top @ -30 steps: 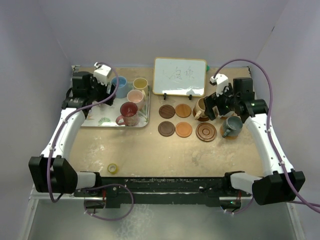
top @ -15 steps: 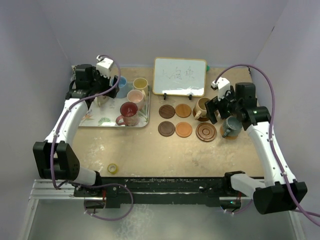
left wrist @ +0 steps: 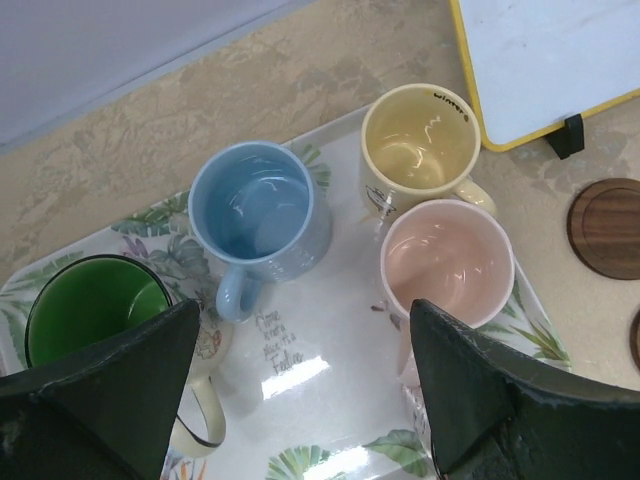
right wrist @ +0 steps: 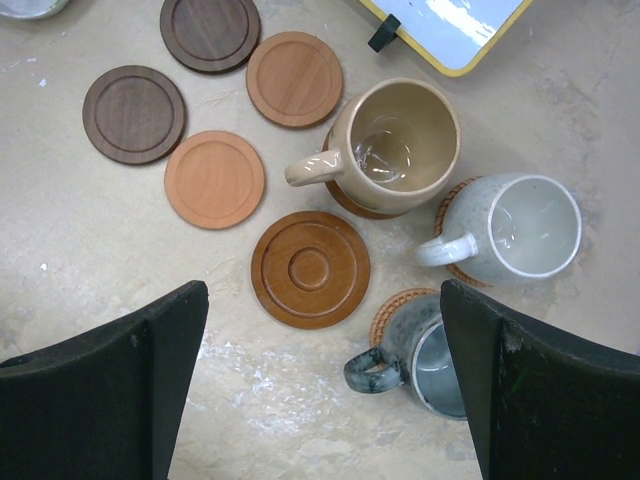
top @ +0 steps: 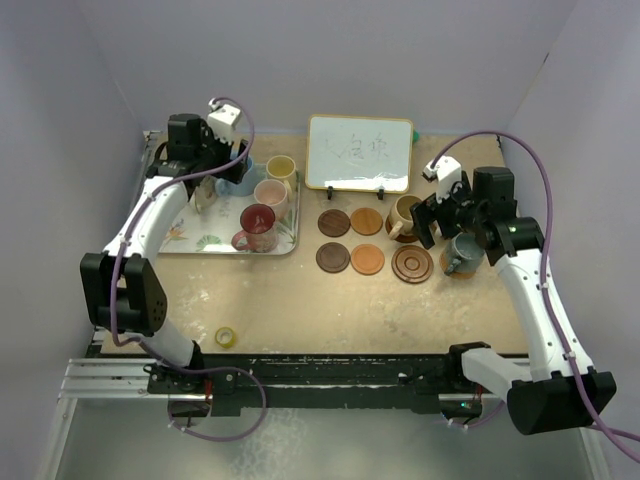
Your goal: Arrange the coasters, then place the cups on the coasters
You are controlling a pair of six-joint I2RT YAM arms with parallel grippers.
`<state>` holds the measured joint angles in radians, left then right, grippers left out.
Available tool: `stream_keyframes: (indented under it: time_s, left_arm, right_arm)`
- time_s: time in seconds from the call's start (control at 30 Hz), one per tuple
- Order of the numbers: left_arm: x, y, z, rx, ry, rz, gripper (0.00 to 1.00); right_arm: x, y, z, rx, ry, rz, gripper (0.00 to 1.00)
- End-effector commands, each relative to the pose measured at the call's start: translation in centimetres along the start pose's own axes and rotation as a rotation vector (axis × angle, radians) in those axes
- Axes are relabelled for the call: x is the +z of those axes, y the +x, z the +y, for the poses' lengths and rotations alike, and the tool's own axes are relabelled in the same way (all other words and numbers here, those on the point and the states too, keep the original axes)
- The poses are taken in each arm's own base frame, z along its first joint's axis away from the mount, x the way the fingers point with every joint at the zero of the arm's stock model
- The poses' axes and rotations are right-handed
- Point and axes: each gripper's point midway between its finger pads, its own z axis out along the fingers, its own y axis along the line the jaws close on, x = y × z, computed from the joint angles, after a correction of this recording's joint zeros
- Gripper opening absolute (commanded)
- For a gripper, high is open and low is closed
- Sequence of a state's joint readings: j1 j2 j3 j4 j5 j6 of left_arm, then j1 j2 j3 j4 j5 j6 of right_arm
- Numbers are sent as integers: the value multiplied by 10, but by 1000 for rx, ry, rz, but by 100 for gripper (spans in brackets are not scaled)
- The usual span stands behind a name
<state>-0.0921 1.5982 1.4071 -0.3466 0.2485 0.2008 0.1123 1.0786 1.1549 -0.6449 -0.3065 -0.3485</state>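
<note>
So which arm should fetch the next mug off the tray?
Left: the left end effector, open, hangs over the tray near the light blue mug; the right end effector is over the coasters.

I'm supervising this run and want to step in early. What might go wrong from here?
The light blue mug, pink mug and green-lined mug stand crowded on the leaf-patterned tray; the open left gripper, lowered onto one, may knock its neighbour. The ringed brown wooden coaster lies close to the handles of the tan mug and the dark grey mug, so a cup set there could bump them.
</note>
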Motion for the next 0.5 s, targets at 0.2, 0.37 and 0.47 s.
stream_keyframes:
  time_s: [0.2, 0.37, 0.47]
  left_arm:
    - [17, -31, 2, 8, 36, -41, 78]
    - [34, -23, -12, 13, 22, 8, 71]
    - [43, -12, -25, 33, 12, 57, 69]
  right_arm:
    - [-2, -9, 4, -23, -27, -41, 100]
    - [-1, -9, 5, -27, -29, -40, 100]
    - [-2, -9, 5, -28, -32, -42, 100]
